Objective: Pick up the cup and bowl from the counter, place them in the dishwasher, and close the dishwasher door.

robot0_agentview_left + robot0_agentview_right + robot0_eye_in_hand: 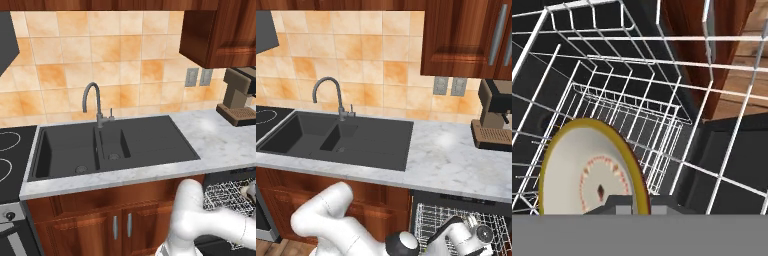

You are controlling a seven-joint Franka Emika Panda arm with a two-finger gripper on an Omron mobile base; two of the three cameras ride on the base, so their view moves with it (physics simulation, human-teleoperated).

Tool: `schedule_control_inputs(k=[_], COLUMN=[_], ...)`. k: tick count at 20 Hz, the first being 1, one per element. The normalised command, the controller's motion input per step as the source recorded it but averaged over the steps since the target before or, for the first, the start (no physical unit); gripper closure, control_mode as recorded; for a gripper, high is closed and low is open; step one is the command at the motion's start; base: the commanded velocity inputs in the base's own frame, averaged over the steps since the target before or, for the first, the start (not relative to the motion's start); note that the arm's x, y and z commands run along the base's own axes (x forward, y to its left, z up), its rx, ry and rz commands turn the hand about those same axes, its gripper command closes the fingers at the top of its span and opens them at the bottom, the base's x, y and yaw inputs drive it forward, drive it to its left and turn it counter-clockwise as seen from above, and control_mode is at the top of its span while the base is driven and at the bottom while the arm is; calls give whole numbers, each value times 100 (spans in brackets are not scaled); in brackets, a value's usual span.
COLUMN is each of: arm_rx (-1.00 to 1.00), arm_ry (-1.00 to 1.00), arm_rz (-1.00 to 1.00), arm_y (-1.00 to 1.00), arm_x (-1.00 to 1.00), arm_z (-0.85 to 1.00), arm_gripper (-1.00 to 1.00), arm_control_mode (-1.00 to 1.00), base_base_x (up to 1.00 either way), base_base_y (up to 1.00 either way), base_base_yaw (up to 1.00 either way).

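The arm reaches down to the right of the sink cabinet, and its gripper (483, 240) sits low inside the open dishwasher (466, 220), among the white wire rack (637, 100). In the hand view a round thing with a yellow-brown rim and an off-white inside marked by a ring of small reddish flecks fills the lower left, right against the camera; this reads as the bowl (587, 170), though its yellow edge leaves a little doubt. It stands tilted on its rim within the wires, its near edge meeting the dark finger tips at the bottom of that view. The jaws are drawn almost together and appear to pinch the bowl's rim (the contact itself is half hidden by the grey finger block).

Beyond the bowl the rack's wire walls run away to the far end of the black tub, with a reddish wooden cabinet (712, 55) to the right.

Above, the marbled counter (446, 155) carries the dark double sink (110, 145) with its curved tap (95, 102), and a coffee machine (495, 122) at the far right. A stove (10, 155) edge shows at the left.
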Motion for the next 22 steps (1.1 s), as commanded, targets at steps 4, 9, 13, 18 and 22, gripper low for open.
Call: schedule_control_inputs(k=[4,9,13,18,22], arm_rx=[0,0,0,0,2], arm_ry=[1,0,0,-3,-14], arm_rz=[0,0,2,3,3], arm_y=[-17,-12,-2,-2,-11], arm_x=[0,-13,-34,-62,-62], arm_z=[-94,-91,-95,-73,9], arm_gripper=[100,100,-100,-100,-100], arm_control_mode=[-100,-100,-100,-100,-100], base_base_x=[0,0,0,0,0], base_base_y=[0,0,0,0,0], base_base_yaw=[0,0,0,0,0])
